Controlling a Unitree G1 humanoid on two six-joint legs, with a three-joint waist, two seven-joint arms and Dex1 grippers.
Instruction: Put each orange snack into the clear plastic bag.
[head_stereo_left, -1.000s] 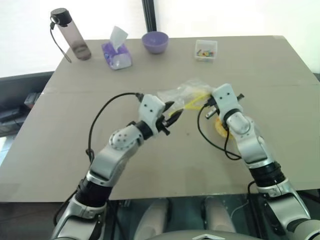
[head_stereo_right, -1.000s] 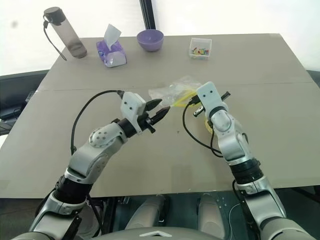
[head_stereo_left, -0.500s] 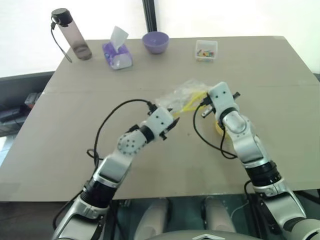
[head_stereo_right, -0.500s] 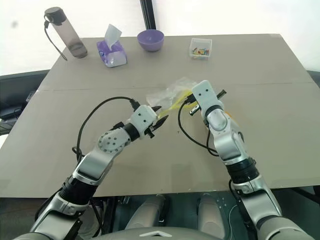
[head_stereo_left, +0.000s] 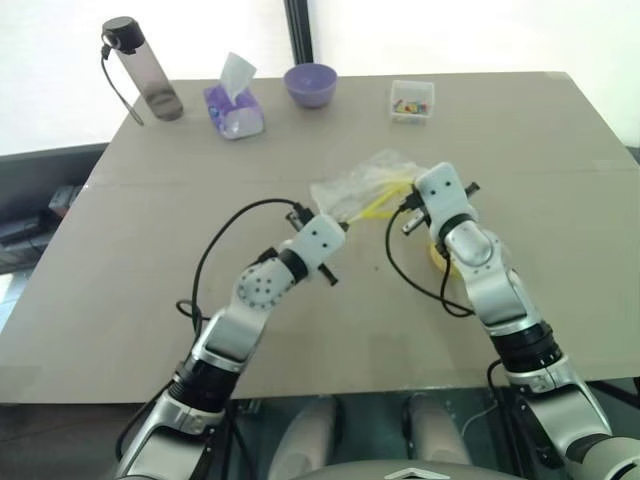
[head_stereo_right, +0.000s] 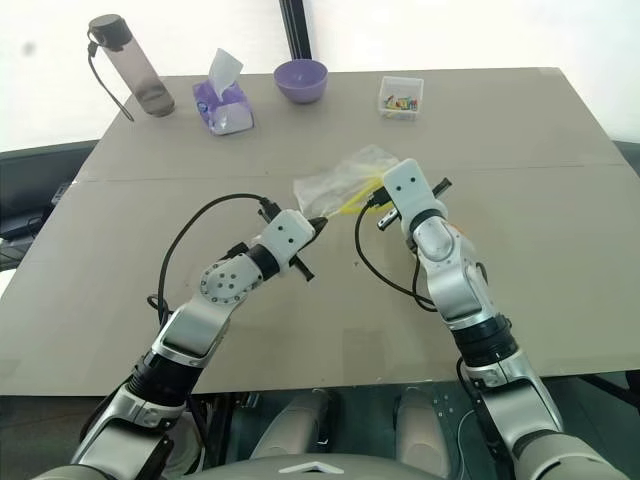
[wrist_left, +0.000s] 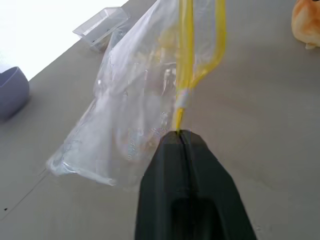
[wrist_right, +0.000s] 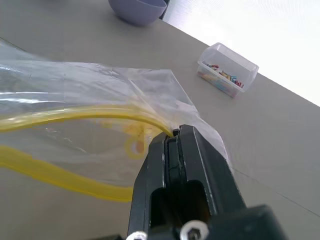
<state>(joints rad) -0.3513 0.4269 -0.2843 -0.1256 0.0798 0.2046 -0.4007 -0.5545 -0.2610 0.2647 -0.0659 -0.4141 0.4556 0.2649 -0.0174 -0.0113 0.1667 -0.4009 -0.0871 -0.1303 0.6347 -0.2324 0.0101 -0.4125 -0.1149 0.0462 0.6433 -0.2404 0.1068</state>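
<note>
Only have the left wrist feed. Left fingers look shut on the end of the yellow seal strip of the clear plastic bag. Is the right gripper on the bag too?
Observer: Yes. The right gripper is shut on the yellow seal strip of the crinkly clear plastic bag, at the opposite end of the strip.
Operator: I see a bit of the orange snack. Where is it relative to the right arm?
Observer: The round yellow-orange bun lies on the table, mostly hidden beneath the right wrist.
Operator: Anything else at the far edge?
Observer: A grey-tinted water bottle and a purple tissue pack, both well apart from the bag.
</note>
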